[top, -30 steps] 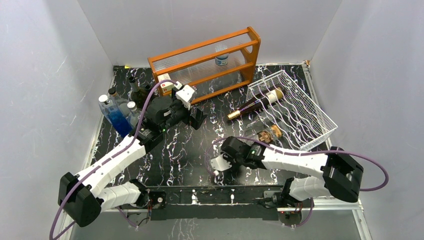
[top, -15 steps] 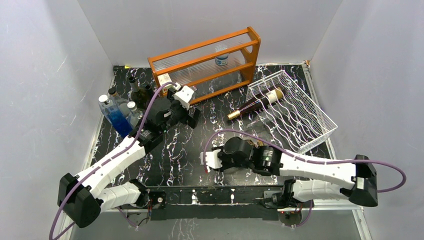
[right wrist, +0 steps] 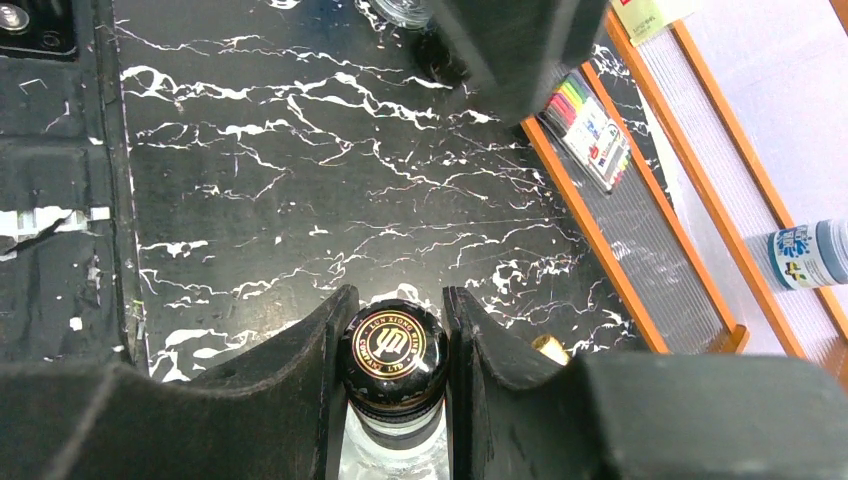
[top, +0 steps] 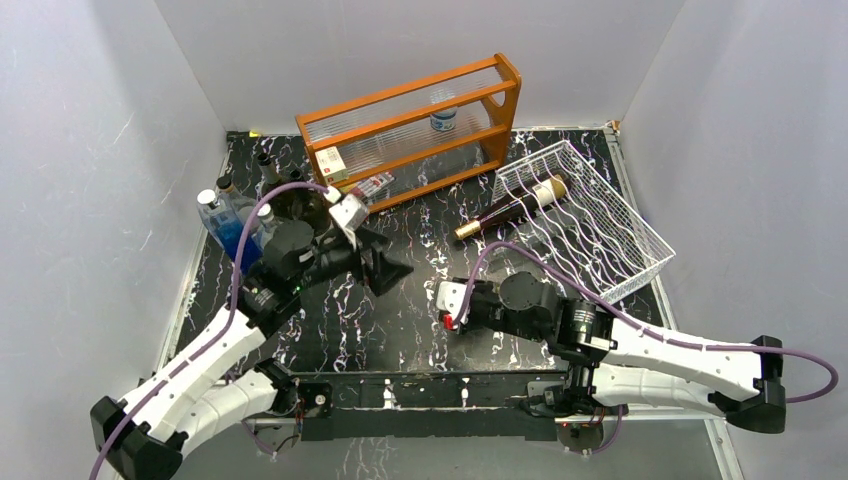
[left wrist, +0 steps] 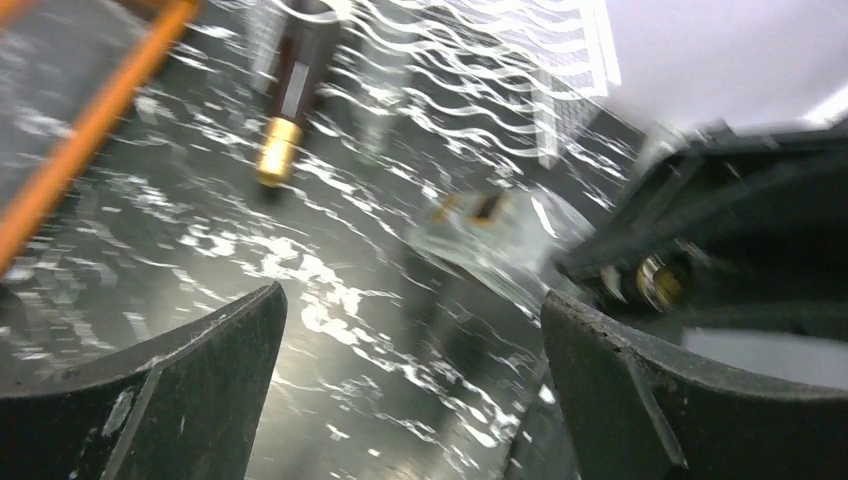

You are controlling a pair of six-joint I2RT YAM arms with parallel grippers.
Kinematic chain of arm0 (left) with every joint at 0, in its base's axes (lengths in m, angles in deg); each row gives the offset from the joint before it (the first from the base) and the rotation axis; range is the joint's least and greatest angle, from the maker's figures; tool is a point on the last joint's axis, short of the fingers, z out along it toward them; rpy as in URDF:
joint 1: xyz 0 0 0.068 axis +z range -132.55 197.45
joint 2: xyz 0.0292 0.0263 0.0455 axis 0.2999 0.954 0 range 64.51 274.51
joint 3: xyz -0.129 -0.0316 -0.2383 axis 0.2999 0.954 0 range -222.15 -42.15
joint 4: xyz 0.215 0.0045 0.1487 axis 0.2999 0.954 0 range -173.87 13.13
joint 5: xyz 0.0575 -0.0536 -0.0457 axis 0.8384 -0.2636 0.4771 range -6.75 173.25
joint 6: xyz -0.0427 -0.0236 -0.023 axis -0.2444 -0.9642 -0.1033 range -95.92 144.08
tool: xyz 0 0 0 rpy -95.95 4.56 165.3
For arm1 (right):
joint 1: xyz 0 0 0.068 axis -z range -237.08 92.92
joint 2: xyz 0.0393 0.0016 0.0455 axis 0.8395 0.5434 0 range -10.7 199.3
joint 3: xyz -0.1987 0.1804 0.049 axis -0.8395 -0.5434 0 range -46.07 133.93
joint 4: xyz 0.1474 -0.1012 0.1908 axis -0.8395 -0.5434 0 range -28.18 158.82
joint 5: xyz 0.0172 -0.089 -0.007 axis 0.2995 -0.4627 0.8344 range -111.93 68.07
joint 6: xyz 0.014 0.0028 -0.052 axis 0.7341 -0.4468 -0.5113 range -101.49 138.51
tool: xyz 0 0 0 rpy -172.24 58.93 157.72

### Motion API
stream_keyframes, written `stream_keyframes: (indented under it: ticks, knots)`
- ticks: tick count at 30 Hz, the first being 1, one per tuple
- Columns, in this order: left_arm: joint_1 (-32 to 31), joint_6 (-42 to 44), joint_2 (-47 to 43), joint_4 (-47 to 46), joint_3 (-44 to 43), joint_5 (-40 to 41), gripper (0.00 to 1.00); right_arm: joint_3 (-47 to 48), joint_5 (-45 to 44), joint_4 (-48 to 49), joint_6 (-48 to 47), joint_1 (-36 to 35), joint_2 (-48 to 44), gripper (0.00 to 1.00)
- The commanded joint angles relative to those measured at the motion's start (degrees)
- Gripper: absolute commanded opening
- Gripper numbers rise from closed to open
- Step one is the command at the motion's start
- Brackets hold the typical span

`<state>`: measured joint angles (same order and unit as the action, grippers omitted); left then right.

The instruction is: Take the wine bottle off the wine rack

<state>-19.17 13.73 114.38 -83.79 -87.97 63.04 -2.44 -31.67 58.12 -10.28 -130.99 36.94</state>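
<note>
1. The right gripper [right wrist: 397,300] is closed on the black cap [right wrist: 392,348] of a clear bottle [right wrist: 392,450]. One finger [right wrist: 300,370] presses on each side of the cap. The round top of the cap, with a gold emblem, faces the wrist camera.
2. Directly below the fingers is the black marbled table [right wrist: 300,200]. The clear bottle is held over this table, outside the wine rack. I cannot tell whether its bottom touches the table.
3. Ahead of the fingertips, near but apart, is the left gripper [top: 385,262]. Its jaws stand wide apart and nothing is between them.
4. Farther ahead and to the right stands an orange shelf [top: 420,120] with clear ribbed panels. A pack of colour markers [right wrist: 590,130] lies on its lower level, and a small bottle with a blue label [right wrist: 805,255] sits farther along it.
5. The wine rack [top: 625,200], a white wire tray, lies to the right of the gripper and farther out on the table, well apart from it. A dark bottle [top: 510,210] lies with its base in the rack, and its gold neck points out over the edge.
6. Farthest away, beyond the left arm, a group of bottles [top: 235,230] stands at the left side of the table.
</note>
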Motion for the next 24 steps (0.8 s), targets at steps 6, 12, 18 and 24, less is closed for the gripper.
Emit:
stream_keyframes:
  ticks: [6,12,18,24]
  knots:
    - [-8.31,0.59,2.93,-16.54,10.22,-21.24,0.98,2.08,0.43,5.45,1.82,0.47,-2.33,0.18]
    - [-17.79,7.41,12.13,-31.21,11.57,-12.72,0.98,1.75,3.01,5.68,4.39,0.64,-4.19,0.18]
    - [-20.43,11.63,19.14,-40.7,12.27,-9.65,0.98,2.85,2.46,4.55,4.44,0.7,-4.99,0.18]
    - [-21.82,10.0,24.59,-48.0,11.4,-9.89,0.95,2.47,2.55,4.35,4.71,0.7,-5.82,0.18]
